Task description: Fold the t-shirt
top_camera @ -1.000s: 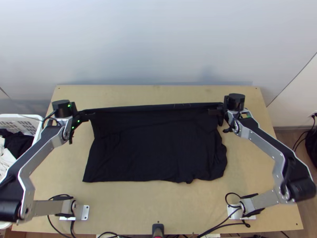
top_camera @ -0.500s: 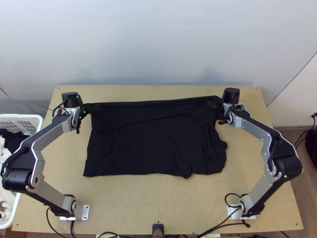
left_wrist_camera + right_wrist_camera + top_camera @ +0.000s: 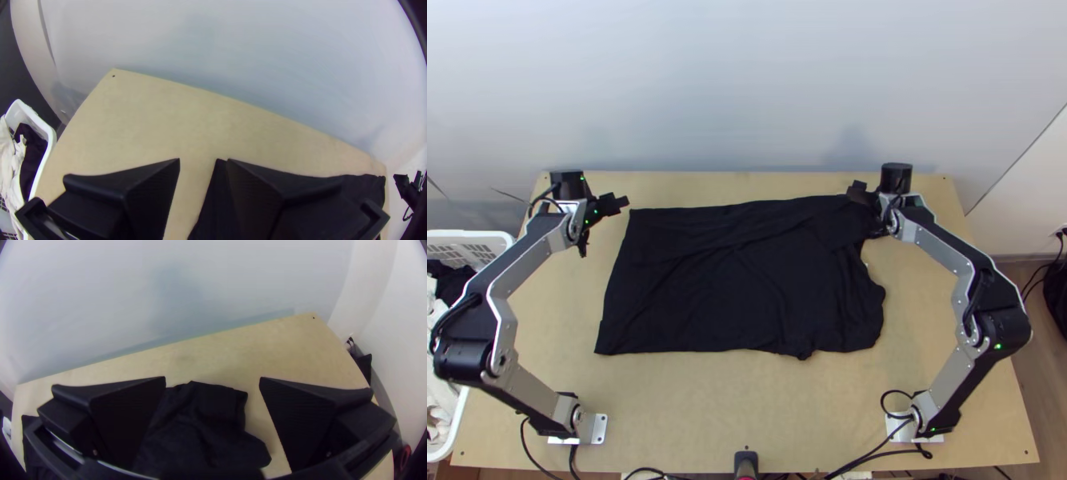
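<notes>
So the black t-shirt is lying pretty much spread out across the middle of the table, longer side running left to right. There's a slanting crease over the far part, some rumpling toward the right side, and a little bunched bump on the near edge, right of center. Left end effector is open, sitting right by the shirt's far left corner, and it isn't gripping anything. Right end effector is wide open too, over at the far right corner; its wrist view has dark fabric in the gap, but neither finger is pinching it. Can't tell if the fingers touch the cloth there. Off past the table's left side is a white basket with white cloth and dark cloth in it.
</notes>
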You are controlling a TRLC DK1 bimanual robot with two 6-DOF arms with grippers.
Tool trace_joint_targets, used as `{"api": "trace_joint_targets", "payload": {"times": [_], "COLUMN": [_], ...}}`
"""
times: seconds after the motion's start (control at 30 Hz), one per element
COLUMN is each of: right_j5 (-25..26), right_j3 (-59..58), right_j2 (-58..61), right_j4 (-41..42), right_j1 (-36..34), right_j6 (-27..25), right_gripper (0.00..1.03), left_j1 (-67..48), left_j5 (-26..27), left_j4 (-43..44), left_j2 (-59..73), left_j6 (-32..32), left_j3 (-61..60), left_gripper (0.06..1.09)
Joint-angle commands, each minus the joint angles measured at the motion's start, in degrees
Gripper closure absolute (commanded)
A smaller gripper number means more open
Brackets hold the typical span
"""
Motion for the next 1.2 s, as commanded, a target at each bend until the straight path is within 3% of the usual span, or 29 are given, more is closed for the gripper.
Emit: {"api": "trace_joint_targets", "payload": {"times": [0.0, 0.23, 0.43, 0.87, 1.17], "right_j5": [-0.1, -0.1, -0.1, -0.1, -0.1], "right_j3": [2.3, -5.4, -8.8, -11.3, -12.2], "right_j2": [-3.9, -11.7, -14.3, -17.5, -18.3], "right_j4": [-10.8, -11.8, -11.7, -12.3, -12.2], "right_j1": [1.4, 3.7, 3.6, 4.8, 5.4], "right_j6": [0.7, 0.7, 3.1, 3.5, 3.3], "right_gripper": [0.05, 0.05, 0.04, 0.04, 0.05], "left_j1": [-3.2, -9.0, -12.0, -13.1, -11.9], "left_j5": [1.2, 1.3, 1.3, -4.0, -4.5], "left_j4": [-13.1, -21.9, -23.3, -10.7, -8.4], "left_j2": [-6.1, -11.6, -12.2, -4.4, -0.3], "left_j6": [0.5, 4.1, 4.2, 3.8, 4.0], "left_j3": [1.2, -6.0, -10.5, -14.8, -14.0], "left_gripper": [0.48, 0.48, 0.48, 0.48, 0.49]}}
